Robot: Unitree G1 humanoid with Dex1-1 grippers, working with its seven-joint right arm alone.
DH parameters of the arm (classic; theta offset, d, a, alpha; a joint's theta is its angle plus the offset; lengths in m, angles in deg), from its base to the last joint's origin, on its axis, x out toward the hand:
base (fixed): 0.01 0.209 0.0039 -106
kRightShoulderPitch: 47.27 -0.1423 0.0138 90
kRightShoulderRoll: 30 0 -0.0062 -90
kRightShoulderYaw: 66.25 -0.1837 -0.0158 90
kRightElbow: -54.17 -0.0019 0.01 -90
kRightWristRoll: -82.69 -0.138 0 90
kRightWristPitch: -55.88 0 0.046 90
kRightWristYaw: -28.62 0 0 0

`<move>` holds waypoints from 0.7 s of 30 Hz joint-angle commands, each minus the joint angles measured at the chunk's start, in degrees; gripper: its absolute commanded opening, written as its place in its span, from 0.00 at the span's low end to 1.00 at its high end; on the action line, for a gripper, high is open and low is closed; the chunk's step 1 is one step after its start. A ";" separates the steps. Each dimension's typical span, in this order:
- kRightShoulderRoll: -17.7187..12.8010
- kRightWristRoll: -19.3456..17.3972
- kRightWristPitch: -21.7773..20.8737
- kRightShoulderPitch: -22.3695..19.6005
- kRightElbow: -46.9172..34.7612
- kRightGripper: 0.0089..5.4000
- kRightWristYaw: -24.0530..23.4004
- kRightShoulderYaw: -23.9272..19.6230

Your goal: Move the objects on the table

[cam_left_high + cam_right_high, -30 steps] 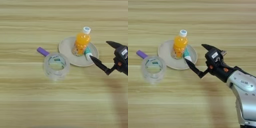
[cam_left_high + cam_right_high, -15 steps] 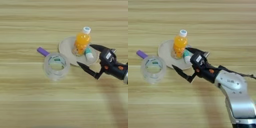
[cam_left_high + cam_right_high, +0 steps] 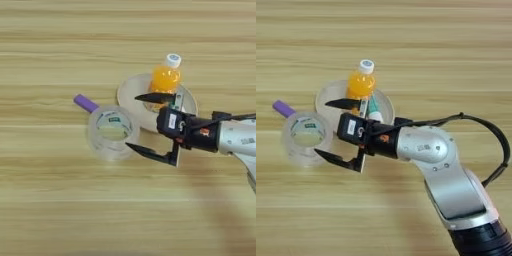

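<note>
A wide clear tape roll (image 3: 112, 131) with a green-labelled core lies flat on the table (image 3: 50, 200). A short purple stick (image 3: 86, 103) touches its far left side. The small teal tube (image 3: 372, 107) lies on the beige plate (image 3: 323, 95) next to the orange juice bottle (image 3: 361, 82), partly hidden by my arm. My right gripper (image 3: 131, 121) is open wide at the roll's right side. One black finger reaches over the plate's left part and the other lies along the roll's near right edge. Nothing is between the fingers.
My silver forearm (image 3: 441, 165) comes in from the bottom right and crosses the table in front of the plate. A black cable (image 3: 496, 145) loops out to its right. Bare wood lies to the left, behind and in front of the things.
My gripper has moved left from the plate's right side to the tape roll, staying open. The teal tube stays on the plate. Roll, stick and bottle have not moved.
</note>
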 commanded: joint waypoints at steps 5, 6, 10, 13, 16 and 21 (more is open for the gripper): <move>-2.19 3.48 -2.18 -5.04 -0.38 0.99 1.05 3.93; -2.05 4.06 -2.21 -5.32 0.04 0.99 1.26 4.79; -1.01 6.66 -2.72 -6.85 2.63 0.99 1.78 8.45; -0.28 8.14 -3.26 -8.24 5.43 0.99 1.78 10.30; 1.40 8.92 -3.29 -10.15 8.73 0.99 1.63 11.38; 3.67 9.82 -3.61 -12.21 12.38 0.99 1.59 12.74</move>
